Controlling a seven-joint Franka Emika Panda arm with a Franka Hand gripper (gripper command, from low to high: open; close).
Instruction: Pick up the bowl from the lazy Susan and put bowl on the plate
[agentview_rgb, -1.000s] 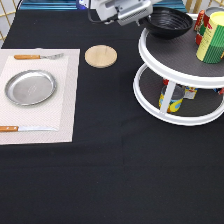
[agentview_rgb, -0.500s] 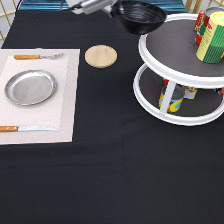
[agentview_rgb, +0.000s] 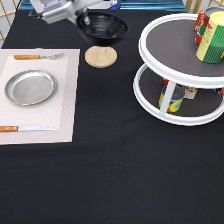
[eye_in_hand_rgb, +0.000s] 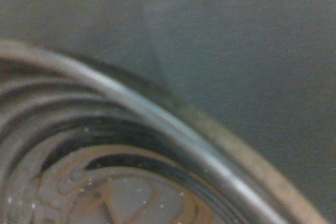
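Bowl (agentview_rgb: 101, 27) first: it hangs in the air at the exterior view's top, off the lazy Susan (agentview_rgb: 182, 70) and just above the small wooden disc (agentview_rgb: 100, 56), carried by the gripper (agentview_rgb: 80, 17), which reaches in from the top left corner and appears clamped on the bowl's near rim. The wrist view is filled with the bowl's glossy ridged inside and its rim, seen very close, against the dark tablecloth (agentview_rgb: 115, 170). A hold on one edge of a slick black bowl looks to me like the weak point; the bowl tilts a little, and if it swings or the rim slides in the jaws it could drop onto the disc or the cloth. Further out, the silver plate (agentview_rgb: 30, 87) sits on the pale placemat (agentview_rgb: 67, 100) at the exterior view's left, well apart from the bowl, with a fork (agentview_rgb: 37, 56) above it and a knife (agentview_rgb: 25, 129) below. Those are close enough to be knocked by a low pass. An off-centre landing would leave the bowl rocking on the plate's rim. Cans (agentview_rgb: 210, 35) on the turntable stand well clear.
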